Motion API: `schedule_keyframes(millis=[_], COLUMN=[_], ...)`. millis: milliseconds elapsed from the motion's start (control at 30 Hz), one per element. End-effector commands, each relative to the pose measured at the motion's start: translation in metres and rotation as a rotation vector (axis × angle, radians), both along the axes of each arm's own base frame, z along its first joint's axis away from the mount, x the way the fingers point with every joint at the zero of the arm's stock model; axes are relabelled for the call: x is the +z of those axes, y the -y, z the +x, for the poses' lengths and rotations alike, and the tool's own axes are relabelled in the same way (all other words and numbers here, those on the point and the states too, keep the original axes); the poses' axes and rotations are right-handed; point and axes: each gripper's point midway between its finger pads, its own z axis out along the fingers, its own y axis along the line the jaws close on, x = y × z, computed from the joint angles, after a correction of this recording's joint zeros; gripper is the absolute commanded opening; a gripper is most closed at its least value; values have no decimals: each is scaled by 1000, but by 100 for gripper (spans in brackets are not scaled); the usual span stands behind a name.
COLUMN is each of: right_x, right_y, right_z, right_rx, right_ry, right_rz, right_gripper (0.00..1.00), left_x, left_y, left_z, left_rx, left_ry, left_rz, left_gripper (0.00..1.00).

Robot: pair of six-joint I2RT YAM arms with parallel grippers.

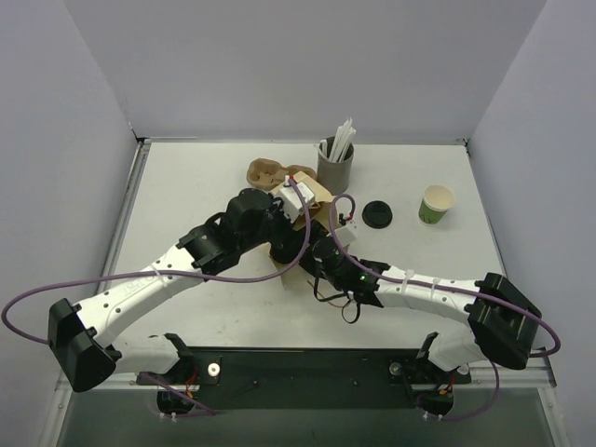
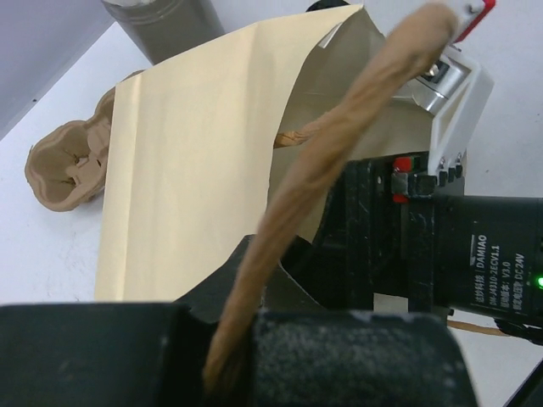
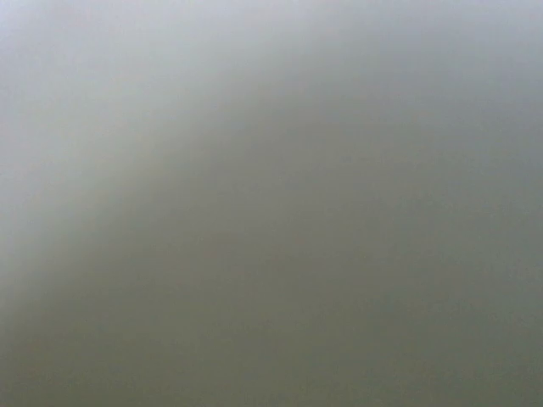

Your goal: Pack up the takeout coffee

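Pinching one bag handle [image 2: 339,161], left fingers [image 2: 356,360], one green cup [image 1: 436,204], one lid [image 1: 376,214]

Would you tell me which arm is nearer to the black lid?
Right. The right arm bends just left of the lid; the left arm lies farther left, beyond the bag, holding its handle.

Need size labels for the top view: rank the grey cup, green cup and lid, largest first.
1. Grey cup, with its straws
2. Green cup, only slightly smaller
3. Lid, smallest
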Motion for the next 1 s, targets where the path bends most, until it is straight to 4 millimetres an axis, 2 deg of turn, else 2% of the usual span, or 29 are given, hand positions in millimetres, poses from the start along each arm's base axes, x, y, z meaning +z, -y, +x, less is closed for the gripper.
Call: schedule_keyframes(millis=[0, 133, 167, 200, 300, 567, 867, 967], right_x=[15, 14, 22, 17, 25, 39, 40, 34], right_y=[-4, -6, -5, -2, 1, 4, -19, -25], right_z=[2, -2, 0, -2, -3, -7, -8, -7], right_rx=[-12, 20, 13, 14, 21, 55, 149, 168], right_ry=[83, 105, 125, 114, 144, 199, 202, 178], right_rz=[52, 20, 15, -22, -56, -160, -189, -175], right_gripper=[54, 53, 53, 53, 53, 52, 52, 52], left_x=[41, 38, 38, 34, 36, 35, 36, 36], left_y=[6, 12, 13, 15, 17, 13, 10, 13], left_z=[14, 19, 20, 20, 24, 37, 40, 38], left_rx=[12, 15, 12, 11, 21, 82, 92, 69], left_ry=[89, 73, 70, 57, 61, 53, 67, 73], left_rz=[-155, -158, -157, -146, -145, -91, -74, -77], left_gripper=[0, 0, 0, 0, 0, 0, 0, 0])
